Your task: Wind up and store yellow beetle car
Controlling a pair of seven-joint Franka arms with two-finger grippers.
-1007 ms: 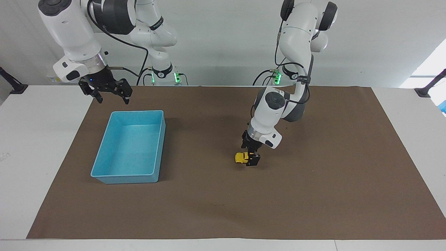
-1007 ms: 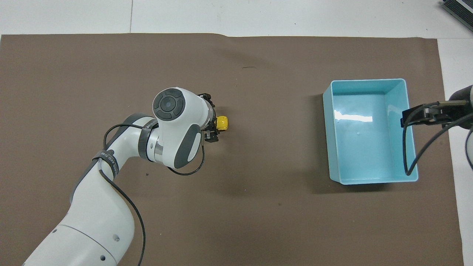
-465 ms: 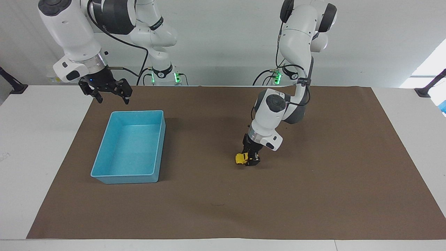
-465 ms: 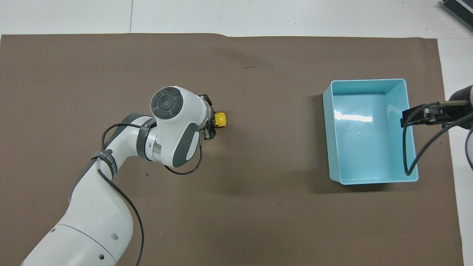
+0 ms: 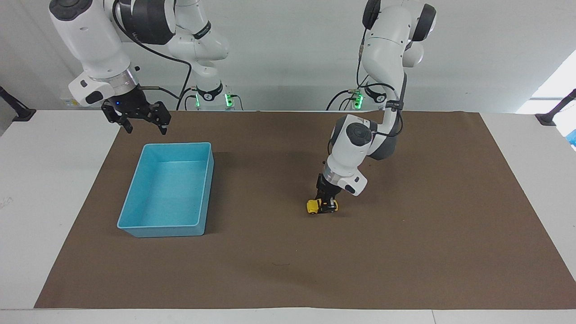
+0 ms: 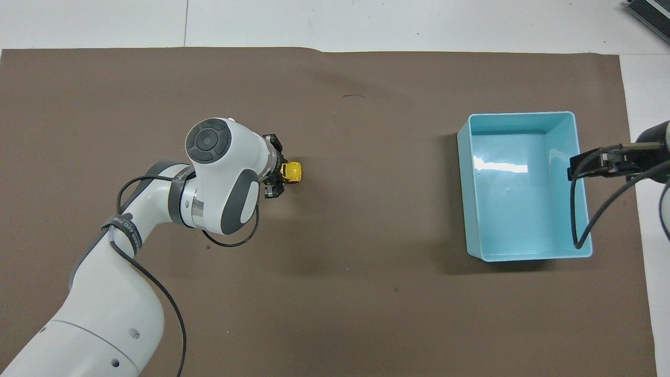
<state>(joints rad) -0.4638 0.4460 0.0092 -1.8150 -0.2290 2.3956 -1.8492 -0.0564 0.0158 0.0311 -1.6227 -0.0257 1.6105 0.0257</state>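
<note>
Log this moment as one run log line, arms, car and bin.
left gripper: shut on yellow beetle car, car on mat | right gripper: open, waiting above blue bin | bin: empty

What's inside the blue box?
Nothing shows inside the blue box: only its bare shiny floor. A cable and the right gripper hide a strip along one wall from above. The yellow beetle car is on the brown mat, clamped by the left gripper.

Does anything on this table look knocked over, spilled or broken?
Nothing stands out. The yellow beetle car sits on its wheels on the brown mat, gripped by the left gripper. The blue bin stands level and empty, with the open right gripper waiting above its rim.
</note>
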